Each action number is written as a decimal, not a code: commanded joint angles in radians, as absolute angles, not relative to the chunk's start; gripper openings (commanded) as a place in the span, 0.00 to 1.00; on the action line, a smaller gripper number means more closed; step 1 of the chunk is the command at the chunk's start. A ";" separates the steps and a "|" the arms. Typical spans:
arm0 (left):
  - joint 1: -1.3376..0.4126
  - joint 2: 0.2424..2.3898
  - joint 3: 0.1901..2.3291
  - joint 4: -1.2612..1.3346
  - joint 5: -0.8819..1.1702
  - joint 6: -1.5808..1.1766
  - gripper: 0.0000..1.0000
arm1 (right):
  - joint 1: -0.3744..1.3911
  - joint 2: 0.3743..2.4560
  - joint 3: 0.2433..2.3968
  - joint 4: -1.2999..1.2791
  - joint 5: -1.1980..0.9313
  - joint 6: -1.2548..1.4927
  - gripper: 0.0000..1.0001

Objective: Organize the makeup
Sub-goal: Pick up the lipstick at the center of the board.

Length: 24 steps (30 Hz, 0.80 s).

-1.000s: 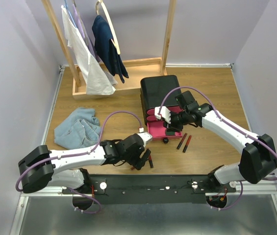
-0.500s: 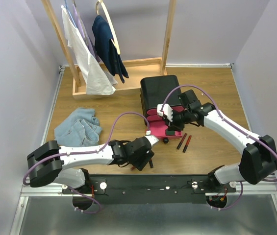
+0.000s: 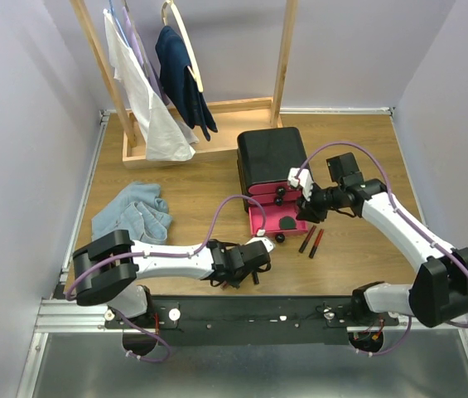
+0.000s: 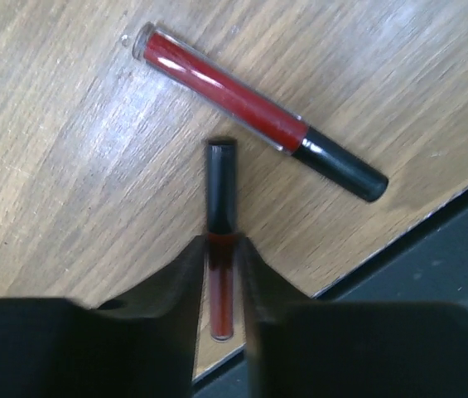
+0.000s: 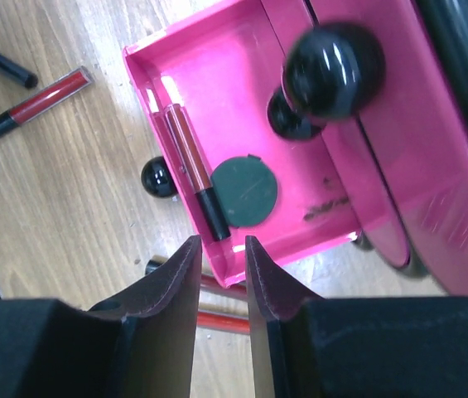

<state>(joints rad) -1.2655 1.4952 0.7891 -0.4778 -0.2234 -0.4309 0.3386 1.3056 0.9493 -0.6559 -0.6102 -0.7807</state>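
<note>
The bottom pink drawer (image 5: 217,75) stands pulled out, holding a lip tube (image 5: 190,170) beside a round green compact (image 5: 244,192). The right gripper (image 5: 223,249) hovers over its right end, fingers a slit apart, empty. The left gripper (image 4: 221,257) pinches a second lip tube (image 4: 220,191) at the table's (image 4: 68,166) near edge.

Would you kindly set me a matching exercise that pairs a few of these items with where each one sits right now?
Things:
1. green compact
2. blue cloth
3. lip tube

Places:
A. held in the left gripper
B. crumpled on the left side of the table
C. inside the open pink drawer

Pairs: 1-C, 2-B, 3-A.
</note>
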 commanded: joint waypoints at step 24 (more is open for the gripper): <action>-1.261 1.454 1.106 -0.511 -0.414 -0.088 0.04 | -0.058 1.051 0.738 -0.489 -0.893 -0.425 0.35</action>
